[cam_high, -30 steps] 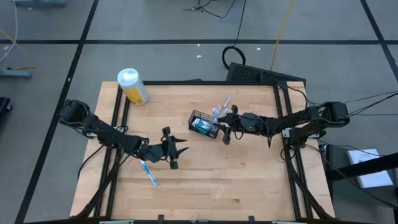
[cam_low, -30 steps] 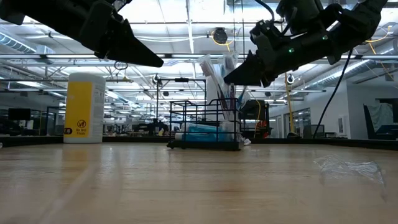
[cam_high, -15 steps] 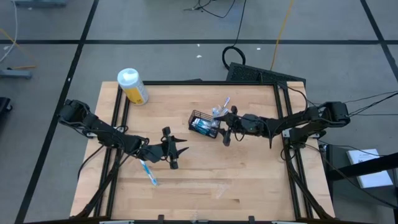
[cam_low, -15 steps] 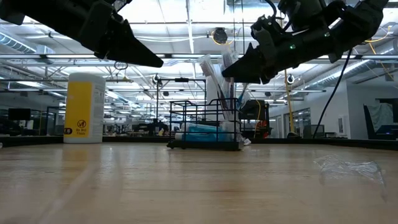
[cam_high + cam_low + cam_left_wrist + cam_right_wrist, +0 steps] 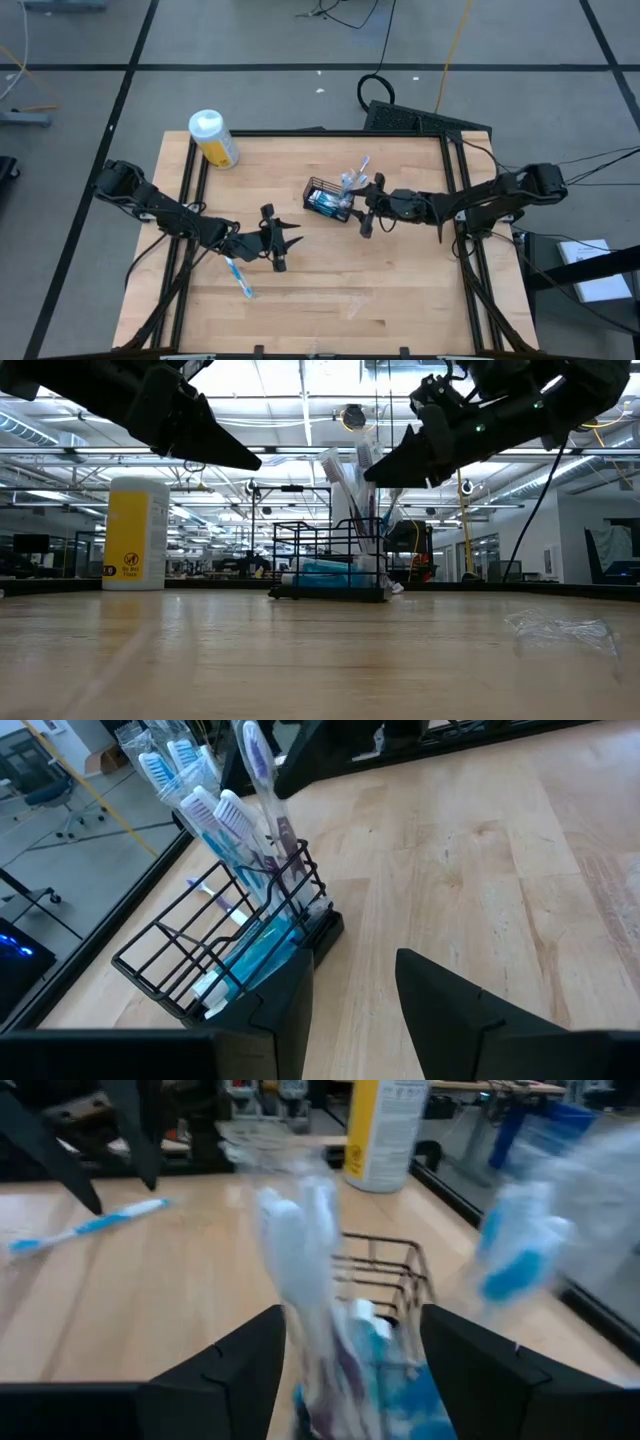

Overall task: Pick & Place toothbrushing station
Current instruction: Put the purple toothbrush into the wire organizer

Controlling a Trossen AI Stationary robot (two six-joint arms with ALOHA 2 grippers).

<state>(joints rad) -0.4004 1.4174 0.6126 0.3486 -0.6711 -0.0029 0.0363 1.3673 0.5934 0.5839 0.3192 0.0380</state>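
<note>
Near the middle of the counter, a little toward its far edge, I see the black wire basket standing upright with toothbrushes poking out and teal tubes lying inside. My right gripper hangs just beside it, fingers spread wide, gripping nothing. My left gripper hovers well apart from it, nearer the left edge, partly open and empty. One toothbrush lies flat beside it. A yellow bottle stands at the far left corner.
</note>
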